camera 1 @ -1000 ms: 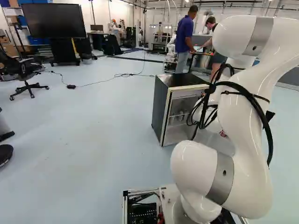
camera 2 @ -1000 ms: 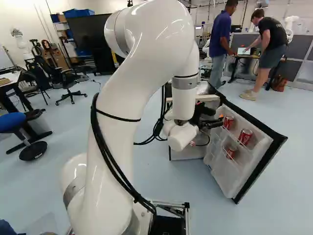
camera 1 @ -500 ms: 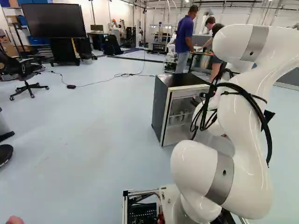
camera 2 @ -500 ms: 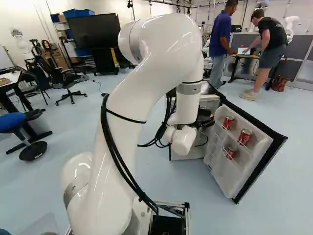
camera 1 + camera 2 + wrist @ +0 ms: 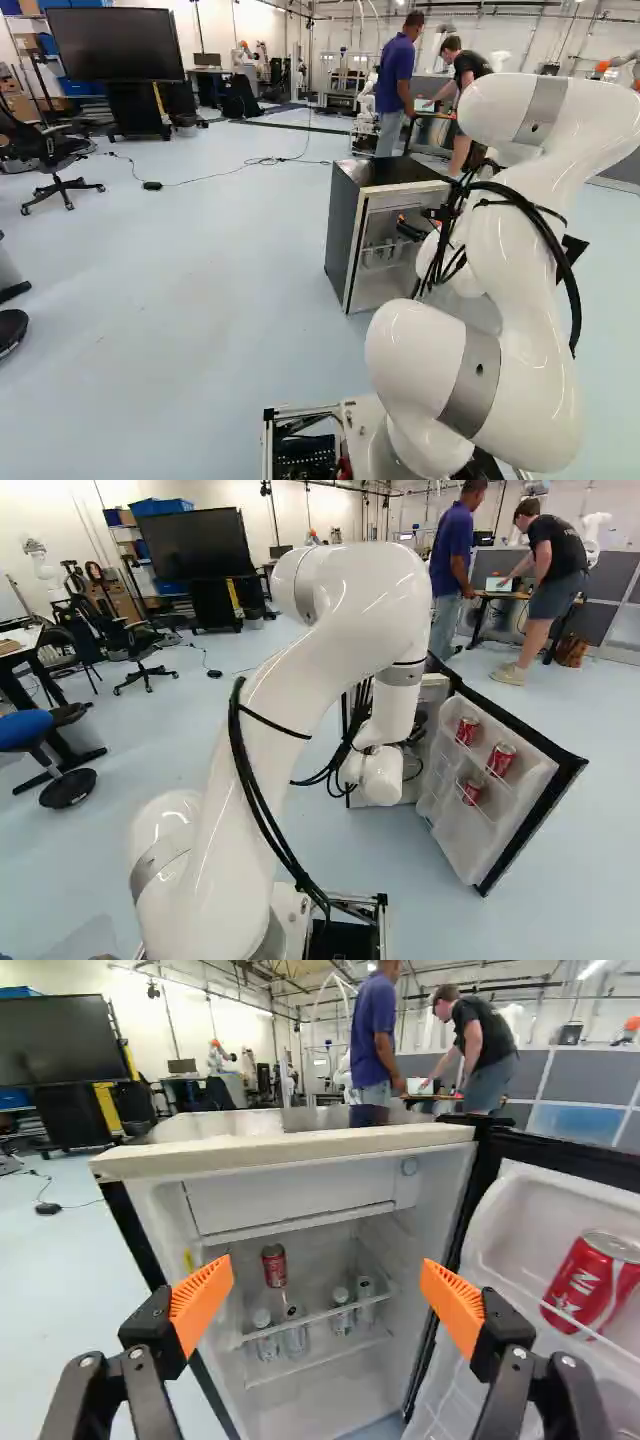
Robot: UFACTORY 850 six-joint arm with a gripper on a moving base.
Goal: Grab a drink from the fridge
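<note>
One fridge [image 5: 345,235] stands ahead of the base in the left base view, its front open. The white arm [image 5: 525,250] rises nearer than the fridge and to its right, and the gripper [image 5: 409,229] shows at the fridge's opening. Well to the left of the fridge are a large screen [image 5: 115,43] and an office chair [image 5: 55,165].

In the right base view the fridge's open door [image 5: 490,800] swings out on its right side. Three red cans sit in the door's racks: two in the upper one [image 5: 467,730] [image 5: 501,759] and the third [image 5: 471,790] in the rack below. The arm's wrist hides much of the fridge body.

In the wrist view the gripper [image 5: 327,1295] is spread wide, orange pads [image 5: 203,1300] apart, just in front of the fridge's opening. Ahead, seen between the fingers, a red can [image 5: 274,1266] stands upright inside the fridge. Four paler containers [image 5: 265,1335] [image 5: 295,1332] [image 5: 342,1312] [image 5: 366,1300] are inside too, behind a wire rail [image 5: 320,1315]; their exact kind is hard to tell. One of the door's red cans shows large beside the fridge's opening.
</note>
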